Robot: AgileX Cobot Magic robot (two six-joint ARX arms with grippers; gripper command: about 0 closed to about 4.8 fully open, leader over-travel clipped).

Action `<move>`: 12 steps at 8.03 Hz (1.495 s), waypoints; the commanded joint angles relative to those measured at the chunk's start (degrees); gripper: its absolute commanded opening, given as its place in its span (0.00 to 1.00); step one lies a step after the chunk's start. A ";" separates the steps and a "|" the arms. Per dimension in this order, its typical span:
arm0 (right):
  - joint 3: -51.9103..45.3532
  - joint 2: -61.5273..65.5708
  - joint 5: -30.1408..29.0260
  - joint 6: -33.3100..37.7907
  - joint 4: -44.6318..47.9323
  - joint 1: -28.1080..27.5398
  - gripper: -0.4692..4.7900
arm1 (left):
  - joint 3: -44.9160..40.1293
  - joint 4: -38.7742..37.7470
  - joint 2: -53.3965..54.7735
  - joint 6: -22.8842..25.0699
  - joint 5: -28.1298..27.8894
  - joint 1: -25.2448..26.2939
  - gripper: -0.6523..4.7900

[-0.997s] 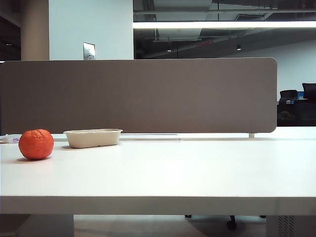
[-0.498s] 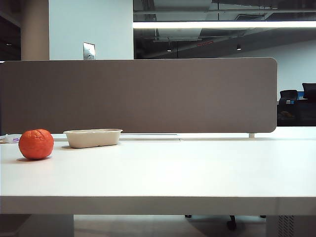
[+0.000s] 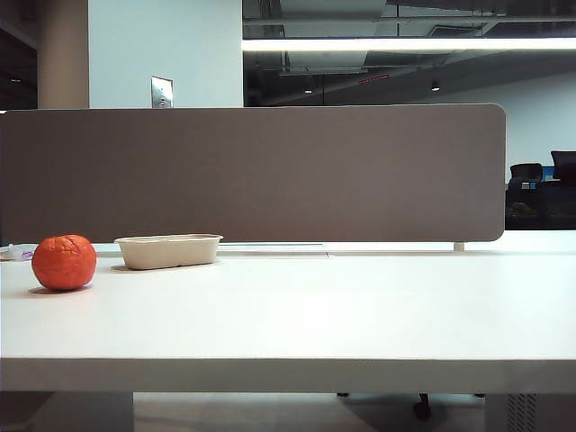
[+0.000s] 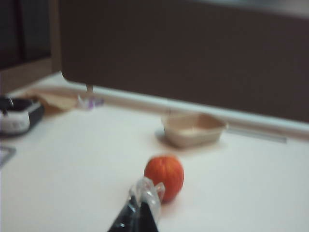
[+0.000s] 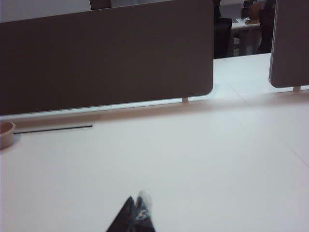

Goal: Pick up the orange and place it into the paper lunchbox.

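Orange [image 3: 64, 262] on table [image 3: 342, 306], left & in front of paper lunchbox [image 3: 168, 251]; partition [image 3: 270, 171] behind.

the left gripper [image 4: 141, 205] shows only in its own wrist view, low in the frame — two dark fingers pressed together into a narrow wedge, the tips wrapped in something pale and glossy (tape or film, too blurred to tell). it holds nothing and points toward about 12 o'clock, raised off the surface.

the right gripper [image 5: 136, 212] also appears only in its wrist view — dark fingers drawn together to a point, one pale tip showing, aimed near 12 o'clock, nothing between them.

neither arm nor either gripper can be seen in the exterior view; wrists and links stay out of every frame.
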 commanded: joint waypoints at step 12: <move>46.88 54.49 -13.46 -5.25 -7.02 38.21 0.08 | 46.64 25.99 103.69 8.00 5.20 0.81 1.00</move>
